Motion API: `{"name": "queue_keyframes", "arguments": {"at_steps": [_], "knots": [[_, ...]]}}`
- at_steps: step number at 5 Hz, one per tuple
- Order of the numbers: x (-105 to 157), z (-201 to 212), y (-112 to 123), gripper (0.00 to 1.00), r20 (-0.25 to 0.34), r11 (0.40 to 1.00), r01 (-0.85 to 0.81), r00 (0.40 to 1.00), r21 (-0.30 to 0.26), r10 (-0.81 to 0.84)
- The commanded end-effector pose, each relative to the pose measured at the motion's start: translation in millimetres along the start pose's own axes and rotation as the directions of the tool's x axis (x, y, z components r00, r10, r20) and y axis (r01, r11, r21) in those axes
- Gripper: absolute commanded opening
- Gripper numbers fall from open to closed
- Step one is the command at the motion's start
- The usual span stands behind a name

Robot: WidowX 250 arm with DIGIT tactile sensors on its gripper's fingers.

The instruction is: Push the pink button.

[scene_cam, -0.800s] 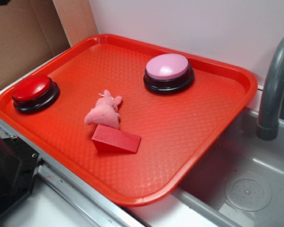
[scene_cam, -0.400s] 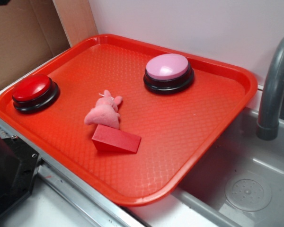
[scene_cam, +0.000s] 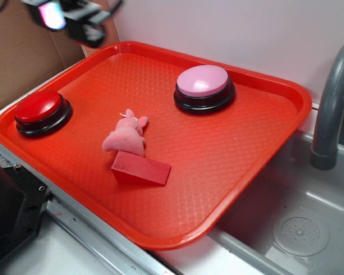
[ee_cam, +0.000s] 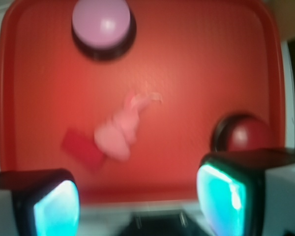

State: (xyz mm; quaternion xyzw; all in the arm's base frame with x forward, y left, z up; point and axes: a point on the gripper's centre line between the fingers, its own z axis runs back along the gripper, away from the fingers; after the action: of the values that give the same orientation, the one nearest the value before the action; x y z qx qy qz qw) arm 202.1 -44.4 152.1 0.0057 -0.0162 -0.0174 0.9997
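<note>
Two buttons sat on the tray [scene_cam: 264, 149]: pink button [scene_cam: 202, 81] at the far side, untouched. Gripper [scene_cam: 74, 20] hung high over the far-left corner, jaws wide and empty, well apart from it, presumably to approach from above.

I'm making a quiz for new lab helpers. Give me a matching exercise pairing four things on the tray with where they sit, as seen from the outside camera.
Things:
1. pink button
2. red button
3. plush toy
4. red block

Places:
A. left edge of the tray
B. nearest the front rim
C. far side, towards the wall
D. middle, touching the block

Pairs: 1-C, 2-A, 3-D, 4-B
</note>
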Motion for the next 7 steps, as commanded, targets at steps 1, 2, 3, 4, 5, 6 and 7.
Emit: {"name": "queue_keyframes", "arguments": {"at_steps": [1, 2, 3, 4, 5, 6, 7], "knots": [[72.1, -33.7, -18.9, 1.00, 0.018, 1.000, -0.023, 1.000, -0.016, 0.024], [94.0, -46.8, -16.5, 1.00, 0.017, 1.000, -0.022, 1.000, 0.008, 0.022], [97.2, -59.2, -5.4, 1.00, 0.073, 0.996, 0.013, 0.997, 0.088, -0.020], [102.0, -74.3, 4.3, 1.00, 0.103, 0.997, 0.021, 0.994, 0.069, -0.028], [110.0, -89.1, 5.7, 1.00, 0.092, 0.999, 0.025, 0.995, 0.044, -0.029], [115.9, -101.6, -2.2, 1.00, 0.074, 0.999, 0.038, 0.997, 0.003, -0.038], [113.8, -102.0, -8.2, 1.00, 0.046, 0.999, 0.037, 0.998, 0.022, -0.038]]}}
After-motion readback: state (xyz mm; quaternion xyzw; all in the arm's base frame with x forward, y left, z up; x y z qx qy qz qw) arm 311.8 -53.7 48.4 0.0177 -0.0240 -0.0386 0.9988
